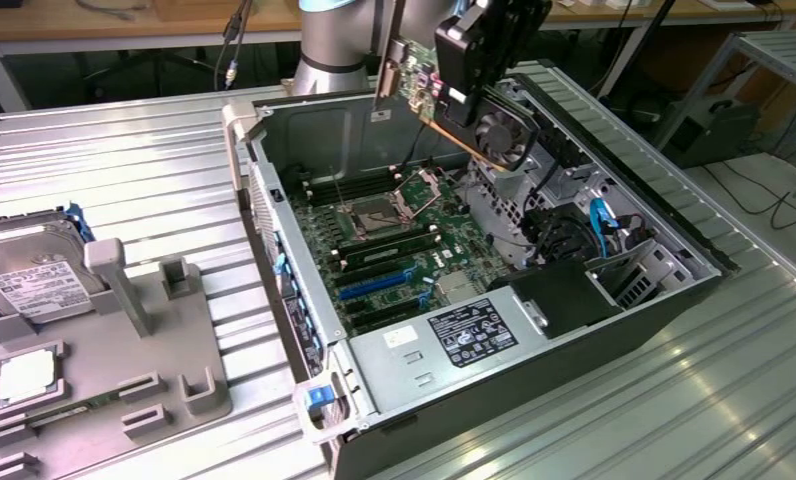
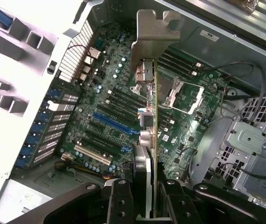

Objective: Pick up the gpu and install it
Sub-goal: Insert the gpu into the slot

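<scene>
Closest to the wrist camera we see the gripper (image 2: 147, 207), whose two dark fingers (image 2: 121, 200) press on both faces of the gpu (image 2: 149, 121). The card is pinched edge-on between them, with its silver bracket (image 2: 154, 42) at the end away from the fingers. Starting at the exterior view's left, a grey holder tray (image 1: 145, 390) lies on the ribbed metal table (image 1: 131, 170). In this tray a hard drive (image 1: 31, 275) with a white label rests tilted in a slot, and a small square processor chip (image 1: 27, 378) lies flat in a recess near it. Next comes the open computer case (image 1: 281, 260), lying on its side. Inside it we see the green motherboard (image 1: 418, 255) with the processor socket (image 1: 371, 215), blue expansion slots (image 1: 378, 287) and, at the end near the camera, the grey power supply (image 1: 438, 350) with a black label. Above the far end of the case the gripper (image 1: 485, 50) holds the gpu (image 1: 505, 130) in the air, tilted, its black fan side turned to the exterior view's right, well above the motherboard. Toward the exterior view's right the case holds a metal drive cage (image 1: 645, 270) and a blue cable (image 1: 598, 220).
</scene>
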`<state>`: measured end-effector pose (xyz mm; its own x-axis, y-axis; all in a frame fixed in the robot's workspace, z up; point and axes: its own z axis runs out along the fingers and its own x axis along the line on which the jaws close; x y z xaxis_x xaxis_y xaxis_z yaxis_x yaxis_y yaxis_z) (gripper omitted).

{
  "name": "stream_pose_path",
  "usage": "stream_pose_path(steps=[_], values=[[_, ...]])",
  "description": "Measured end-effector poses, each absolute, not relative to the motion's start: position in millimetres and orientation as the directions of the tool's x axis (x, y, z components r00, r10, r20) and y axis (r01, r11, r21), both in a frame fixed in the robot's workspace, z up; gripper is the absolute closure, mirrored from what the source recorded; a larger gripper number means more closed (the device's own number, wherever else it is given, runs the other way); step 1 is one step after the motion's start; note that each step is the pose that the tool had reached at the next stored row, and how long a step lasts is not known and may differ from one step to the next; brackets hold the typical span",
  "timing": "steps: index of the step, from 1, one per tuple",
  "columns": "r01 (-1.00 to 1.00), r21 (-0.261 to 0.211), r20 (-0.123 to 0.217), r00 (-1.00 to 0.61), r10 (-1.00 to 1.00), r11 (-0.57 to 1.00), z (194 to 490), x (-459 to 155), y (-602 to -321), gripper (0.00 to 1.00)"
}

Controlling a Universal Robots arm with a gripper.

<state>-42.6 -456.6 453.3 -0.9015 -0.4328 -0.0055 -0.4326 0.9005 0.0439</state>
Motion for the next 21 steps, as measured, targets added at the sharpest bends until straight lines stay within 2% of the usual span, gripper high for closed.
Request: stream_pose_path(steps=[21], values=[[-0.488,0.046,-0.007,-0.873,-0.488,0.872,453.4,-42.6,-456.6,0.72]])
